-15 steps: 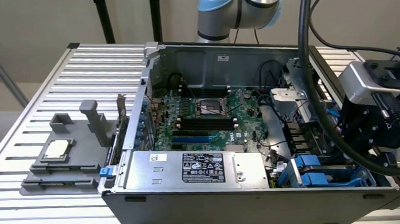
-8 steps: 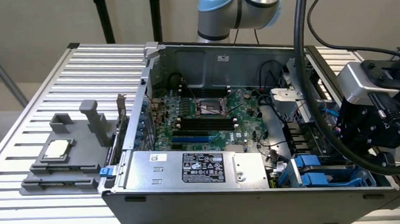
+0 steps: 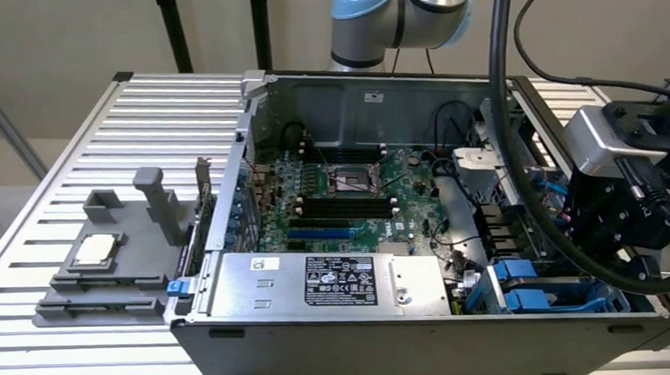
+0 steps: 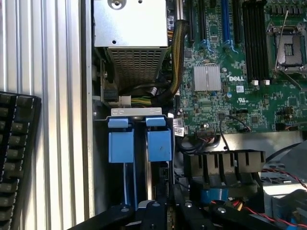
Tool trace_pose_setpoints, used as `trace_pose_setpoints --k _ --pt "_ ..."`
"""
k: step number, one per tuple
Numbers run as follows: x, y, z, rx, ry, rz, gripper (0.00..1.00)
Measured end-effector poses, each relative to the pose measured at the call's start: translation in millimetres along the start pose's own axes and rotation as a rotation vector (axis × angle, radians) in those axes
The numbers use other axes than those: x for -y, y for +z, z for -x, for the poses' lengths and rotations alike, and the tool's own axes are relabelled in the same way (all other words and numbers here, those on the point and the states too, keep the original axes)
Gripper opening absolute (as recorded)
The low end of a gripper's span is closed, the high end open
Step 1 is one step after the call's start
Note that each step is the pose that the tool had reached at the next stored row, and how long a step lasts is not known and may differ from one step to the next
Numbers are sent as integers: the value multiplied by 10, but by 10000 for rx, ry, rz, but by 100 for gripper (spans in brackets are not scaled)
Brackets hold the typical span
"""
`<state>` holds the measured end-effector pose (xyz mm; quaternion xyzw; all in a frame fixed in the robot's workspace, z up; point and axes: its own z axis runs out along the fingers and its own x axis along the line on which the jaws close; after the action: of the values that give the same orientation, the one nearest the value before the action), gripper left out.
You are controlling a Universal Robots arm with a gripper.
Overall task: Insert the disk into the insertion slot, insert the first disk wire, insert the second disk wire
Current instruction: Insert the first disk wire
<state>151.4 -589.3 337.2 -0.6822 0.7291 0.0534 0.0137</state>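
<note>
arm [image 3: 401, 15]: grey and pale blue joints stand above the rear wall of the case; the limb comes down at the exterior view's right.
gripper [image 4: 169, 203]: black, hanging inside the case at its front corner on the exterior view's right, just short of the insertion slot.
fingers [image 4: 154, 211]: drawn close together with only a narrow gap; whether anything is pinched between them cannot be told.
insertion slot [image 4: 136, 112]: blue-grey plastic cage with bright blue clips, set between the case wall and the black fan shroud [image 4: 225, 165].
disk [image 4: 159, 143]: only its bright blue carrier end shows, standing in the insertion slot in line with the fingers; the metal body is hidden.
second blue carrier end [image 4: 121, 143]: just beside the first, on the case-wall side of the same cage.
thin red wires [image 4: 283, 175]: loose beside the fan shroud, apart from the cage.
computer case [image 3: 432, 336]: dark grey, side open, lying flat on the worktop [image 3: 173, 101] of silver slats.
motherboard [image 3: 347, 195]: green, on the case floor, near the cage.
silver box [image 3: 328, 281]: black label on top, against the front wall, next to the cage.
grey fixture [image 3: 112, 273]: on the worktop at the exterior view's left, carrying a square chip [image 3: 94, 249].
keyboard [image 4: 14, 153]: black, on the worktop outside the case.
</note>
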Motion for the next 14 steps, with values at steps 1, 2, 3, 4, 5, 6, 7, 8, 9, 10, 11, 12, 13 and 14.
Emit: trace_pose_setpoints --k 1,2,3,4,5,6,7,8,9,10,11,12,13,14 --pt "0 3 0 -6 0 -3 16" --pt "1 5 0 -11 0 -5 16" --pt "0 9 -1 -15 0 -7 16" --pt "1 11 -1 -19 0 -7 16" --pt "1 14 0 -23 0 -8 16" --pt "1 17 0 -25 1 -8 16" --pt "1 19 1 -27 1 -9 16" --pt "1 20 4 -31 2 -9 16" --pt "0 20 7 -36 2 -10 16" --pt "0 21 9 -39 3 -10 16" --pt "1 22 13 -42 2 -10 16" --pt "2 22 16 -46 2 -10 16" --pt "4 23 19 -48 2 -9 16" --pt "5 23 22 -50 3 -10 16"
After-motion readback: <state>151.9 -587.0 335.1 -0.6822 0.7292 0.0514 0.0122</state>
